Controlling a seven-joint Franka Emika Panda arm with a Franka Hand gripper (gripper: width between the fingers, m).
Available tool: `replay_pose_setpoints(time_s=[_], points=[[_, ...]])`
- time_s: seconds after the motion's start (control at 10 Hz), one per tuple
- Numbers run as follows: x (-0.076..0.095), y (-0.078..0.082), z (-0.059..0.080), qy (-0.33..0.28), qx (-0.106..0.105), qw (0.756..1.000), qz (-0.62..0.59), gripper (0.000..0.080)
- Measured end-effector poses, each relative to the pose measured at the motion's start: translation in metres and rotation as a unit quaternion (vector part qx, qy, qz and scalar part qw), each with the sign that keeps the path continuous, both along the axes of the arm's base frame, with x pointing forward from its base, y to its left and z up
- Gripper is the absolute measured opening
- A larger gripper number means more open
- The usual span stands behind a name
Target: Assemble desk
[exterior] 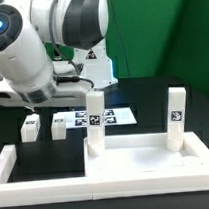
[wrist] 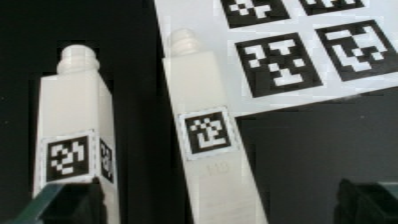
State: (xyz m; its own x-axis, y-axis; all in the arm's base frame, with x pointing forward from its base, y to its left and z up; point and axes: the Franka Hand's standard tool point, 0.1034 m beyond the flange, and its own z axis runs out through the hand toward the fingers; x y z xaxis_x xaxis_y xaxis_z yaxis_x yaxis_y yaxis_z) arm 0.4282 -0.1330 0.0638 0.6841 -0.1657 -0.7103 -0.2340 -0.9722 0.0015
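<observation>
The white tabletop panel (exterior: pixel 135 148) lies flat at the front, with two legs standing upright on it, one (exterior: pixel 94 117) at its left corner in the exterior view and one (exterior: pixel 176 114) at its right. Two loose legs lie on the black table: one (exterior: pixel 60 126) (wrist: pixel 210 140) beside the marker board, the other (exterior: pixel 31 127) (wrist: pixel 79 135) further to the exterior view's left. My gripper (wrist: pixel 217 205) hangs open above them. The leg beside the marker board runs between the wide-apart fingers (wrist: pixel 63 205) without touching them. The fingers do not show in the exterior view.
The marker board (exterior: pixel 105 117) (wrist: pixel 294 50) lies flat just beyond the loose legs. A long low white border wall (exterior: pixel 16 164) wraps around the tabletop's front and sides. The arm's bulky white links (exterior: pixel 34 57) loom over the exterior view's left half.
</observation>
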Motion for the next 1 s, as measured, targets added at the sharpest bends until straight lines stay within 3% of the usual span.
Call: replay_pose_setpoints(time_s=[0.4, 1.0], points=[[-0.004, -0.006, -0.015, -0.015, -0.01, 1.0, 0.001, 0.0649], [-0.017, 0.001, -0.02, 0.022, 0.006, 1.0, 0.001, 0.0649]])
